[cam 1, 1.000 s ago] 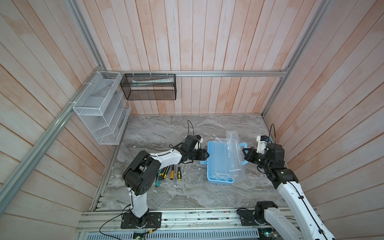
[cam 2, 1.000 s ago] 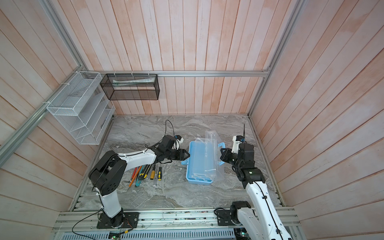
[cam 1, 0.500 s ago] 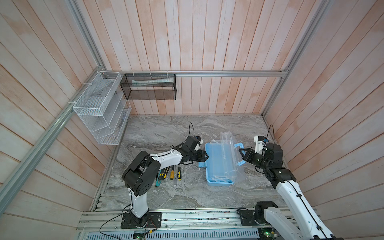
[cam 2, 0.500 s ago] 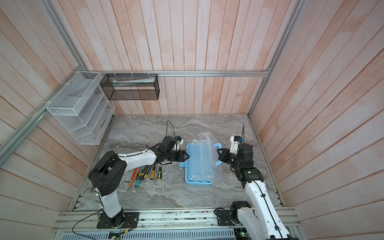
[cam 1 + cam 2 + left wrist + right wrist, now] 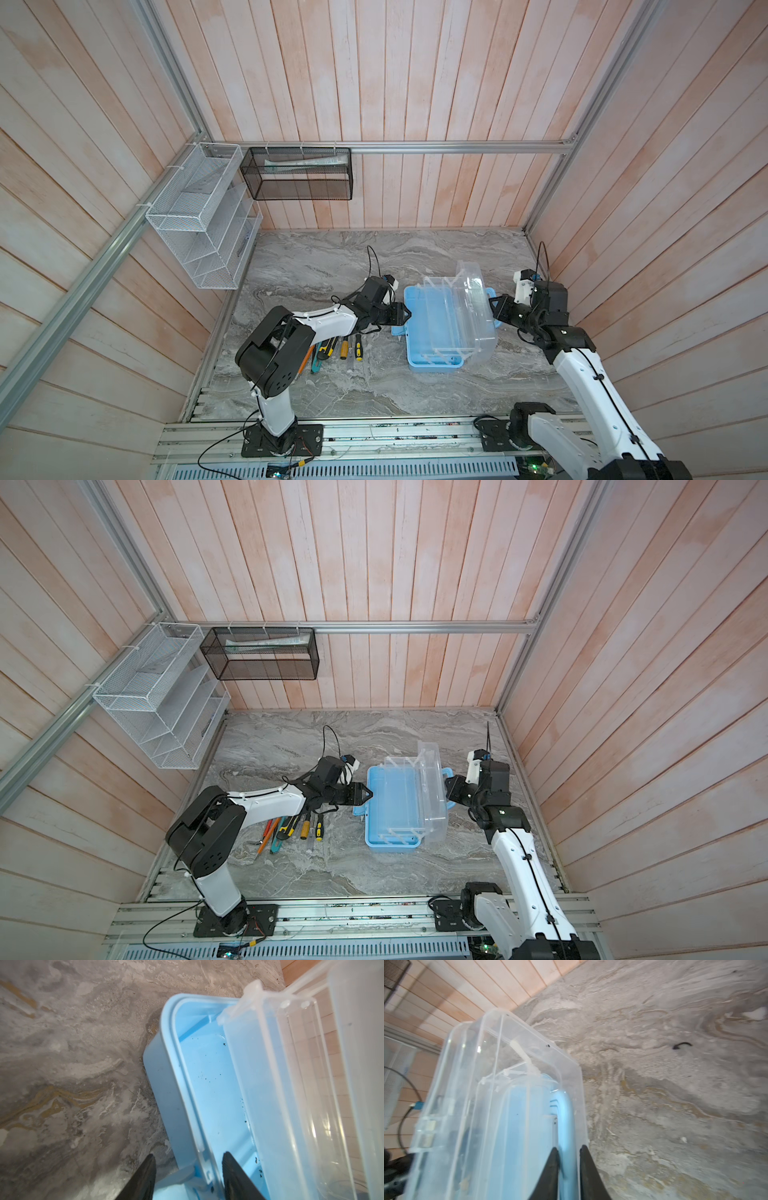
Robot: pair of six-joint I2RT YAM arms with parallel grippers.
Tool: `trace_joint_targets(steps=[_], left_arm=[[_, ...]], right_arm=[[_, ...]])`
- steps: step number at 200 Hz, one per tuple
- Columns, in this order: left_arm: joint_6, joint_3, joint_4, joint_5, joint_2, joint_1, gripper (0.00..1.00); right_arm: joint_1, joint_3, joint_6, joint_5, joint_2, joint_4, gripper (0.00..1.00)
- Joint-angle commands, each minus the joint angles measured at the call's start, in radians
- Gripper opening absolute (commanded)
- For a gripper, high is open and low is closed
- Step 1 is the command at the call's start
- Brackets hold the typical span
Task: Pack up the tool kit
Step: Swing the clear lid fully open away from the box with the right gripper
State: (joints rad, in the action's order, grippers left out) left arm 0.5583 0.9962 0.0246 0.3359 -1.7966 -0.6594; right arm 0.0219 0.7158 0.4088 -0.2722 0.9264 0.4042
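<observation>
Inside the spread left gripper (image 5: pixel 189 1155) sits the case (image 5: pixel 166 1084) wall; the right gripper (image 5: pixel 569 1147) straddles the lid (image 5: pixel 477 1076) edge, narrowly parted, grip unclear.

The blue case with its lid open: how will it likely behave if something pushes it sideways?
Probably light: the visible floor of the base is bare except for dark specks, so it should slide readily on the smooth marble table. The clear lid stands raised on one long side, so a push may well swing it or tip the base toward that side.
</observation>
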Motion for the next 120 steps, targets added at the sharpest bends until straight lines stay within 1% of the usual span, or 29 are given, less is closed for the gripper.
trace_joint_targets(steps=[1, 34, 66, 88, 106, 120], left_arm=[[0.011, -0.044, -0.03, -0.039, 0.004, 0.011, 0.51], [0.026, -0.087, 0.046, -0.034, 0.032, 0.011, 0.49], [0.024, -0.092, 0.084, -0.008, 0.031, 0.006, 0.49], [0.026, -0.125, 0.162, -0.018, 0.054, -0.003, 0.46], [0.028, -0.141, 0.212, -0.011, 0.068, -0.006, 0.46], [0.028, -0.142, 0.227, -0.006, 0.071, -0.01, 0.45]], right_arm=[[0.036, 0.017, -0.035, 0.093, 0.001, 0.038, 0.29], [0.096, 0.034, -0.039, 0.103, -0.003, 0.04, 0.3], [0.116, 0.055, -0.044, 0.144, -0.006, 0.049, 0.3], [0.119, 0.095, -0.05, 0.156, -0.008, 0.066, 0.3], [0.12, 0.121, -0.05, 0.12, -0.005, 0.074, 0.3], [0.117, 0.124, -0.054, 0.039, 0.0, 0.065, 0.3]])
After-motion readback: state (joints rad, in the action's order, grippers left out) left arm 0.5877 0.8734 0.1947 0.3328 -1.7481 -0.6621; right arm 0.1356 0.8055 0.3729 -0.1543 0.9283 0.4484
